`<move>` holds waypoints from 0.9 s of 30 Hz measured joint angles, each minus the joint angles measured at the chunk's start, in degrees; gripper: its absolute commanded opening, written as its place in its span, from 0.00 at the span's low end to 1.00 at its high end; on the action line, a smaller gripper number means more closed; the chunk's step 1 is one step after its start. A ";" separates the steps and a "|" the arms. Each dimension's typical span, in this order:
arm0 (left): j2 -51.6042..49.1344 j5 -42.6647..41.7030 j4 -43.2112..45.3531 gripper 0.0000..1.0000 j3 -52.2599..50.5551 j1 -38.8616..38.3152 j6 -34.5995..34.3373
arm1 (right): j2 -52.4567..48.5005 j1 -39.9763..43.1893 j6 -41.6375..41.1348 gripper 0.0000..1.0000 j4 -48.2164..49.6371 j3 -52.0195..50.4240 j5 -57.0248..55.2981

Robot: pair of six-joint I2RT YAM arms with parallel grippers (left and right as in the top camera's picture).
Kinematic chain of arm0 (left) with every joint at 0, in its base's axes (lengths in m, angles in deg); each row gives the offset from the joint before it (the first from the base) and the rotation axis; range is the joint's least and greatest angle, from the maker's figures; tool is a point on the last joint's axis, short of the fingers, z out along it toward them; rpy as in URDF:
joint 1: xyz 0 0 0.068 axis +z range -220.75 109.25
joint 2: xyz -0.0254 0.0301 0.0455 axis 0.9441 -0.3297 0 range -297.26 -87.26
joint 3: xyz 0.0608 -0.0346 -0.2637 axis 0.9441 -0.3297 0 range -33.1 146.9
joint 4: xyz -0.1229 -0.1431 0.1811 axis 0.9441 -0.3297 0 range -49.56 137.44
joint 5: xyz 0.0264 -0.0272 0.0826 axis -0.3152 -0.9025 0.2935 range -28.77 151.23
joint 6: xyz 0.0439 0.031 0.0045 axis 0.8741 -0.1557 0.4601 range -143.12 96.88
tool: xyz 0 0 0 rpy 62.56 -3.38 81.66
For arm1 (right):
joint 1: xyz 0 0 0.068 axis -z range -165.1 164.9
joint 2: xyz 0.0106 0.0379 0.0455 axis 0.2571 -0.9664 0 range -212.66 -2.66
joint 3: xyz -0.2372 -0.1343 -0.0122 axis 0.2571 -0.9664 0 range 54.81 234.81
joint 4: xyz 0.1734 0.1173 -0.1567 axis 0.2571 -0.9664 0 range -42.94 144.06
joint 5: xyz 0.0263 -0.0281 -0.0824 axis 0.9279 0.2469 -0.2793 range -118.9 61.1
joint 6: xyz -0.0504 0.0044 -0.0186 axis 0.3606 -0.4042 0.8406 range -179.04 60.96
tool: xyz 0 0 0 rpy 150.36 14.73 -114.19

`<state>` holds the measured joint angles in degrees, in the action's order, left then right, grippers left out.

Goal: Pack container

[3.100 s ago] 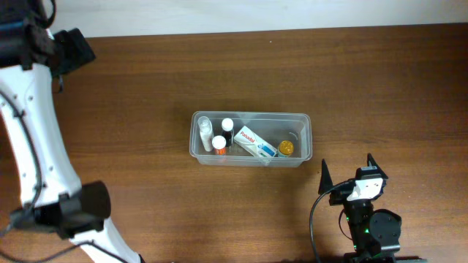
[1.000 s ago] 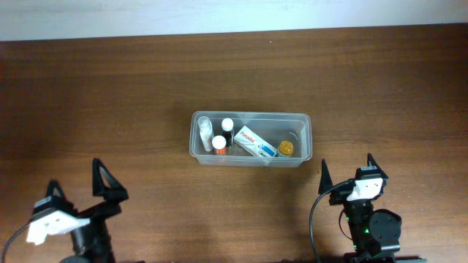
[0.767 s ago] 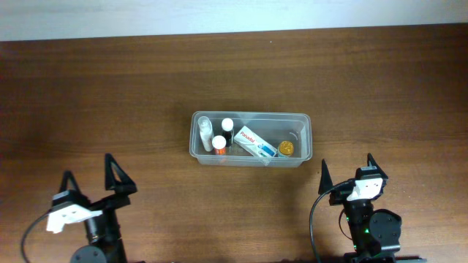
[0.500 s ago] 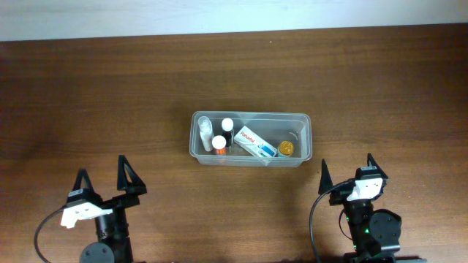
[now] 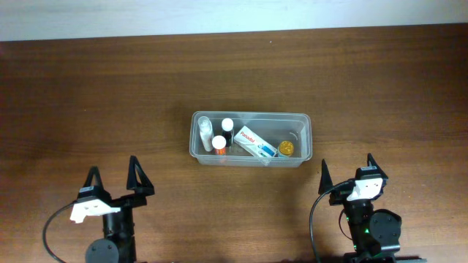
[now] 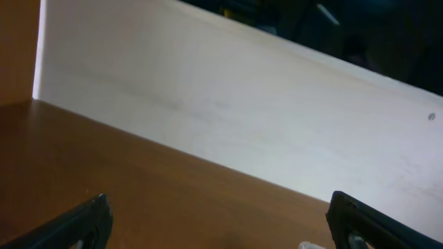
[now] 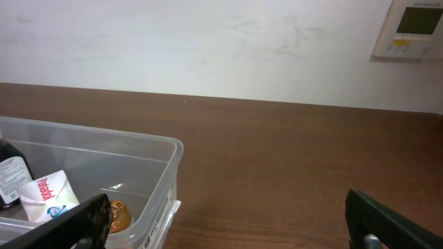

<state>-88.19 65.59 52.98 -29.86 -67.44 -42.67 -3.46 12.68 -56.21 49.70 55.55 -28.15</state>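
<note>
Left gripper (image 5: 114, 174) raised above the table's (image 5: 110, 88) near-left edge, jaws spread wide and empty, right gripper (image 5: 347, 166) likewise near-right, both pointing level past the central clear plastic container (image 5: 270, 114).

In the right wrist view the container (image 7: 149, 180) runs off the left and bottom edges, the dark bottle (image 7: 8, 180) inside it is cut by the left edge, and from overhead the labels of the bottles (image 5: 219, 143) inside it are too small to read.
</note>
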 measured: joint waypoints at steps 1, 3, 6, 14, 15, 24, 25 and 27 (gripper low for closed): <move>0.00 -0.07 0.28 0.99 -0.52 0.00 0.00 | 0.00 0.00 0.00 0.98 0.00 0.00 0.00; 0.00 -0.11 0.42 0.99 -1.53 0.02 0.00 | 0.00 0.00 -0.04 0.98 0.00 0.00 0.00; 0.00 -0.11 -0.15 0.99 -2.29 0.00 0.00 | 0.00 0.00 0.00 0.98 0.00 0.00 0.00; 0.04 -0.13 -4.94 0.99 -2.32 0.02 0.00 | 0.00 0.00 -0.02 0.98 0.00 0.00 0.00; 0.07 -0.11 -6.25 0.99 -2.32 0.02 0.00 | 0.00 0.00 -0.02 0.98 0.00 0.00 0.00; -0.20 -0.52 -10.05 1.00 -2.45 0.02 4.15 | 0.00 0.00 -0.02 0.98 0.00 0.00 0.00; -0.37 -0.52 -10.05 0.99 -2.45 0.02 4.74 | 0.00 0.00 0.02 0.98 0.00 0.00 0.00; -0.52 -0.55 -10.05 1.00 -2.45 0.00 5.31 | 0.00 0.00 0.02 0.98 0.00 0.00 0.00</move>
<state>-88.72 65.05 42.92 -32.31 -67.44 -37.36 -3.46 12.68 -56.19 49.70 55.55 -28.15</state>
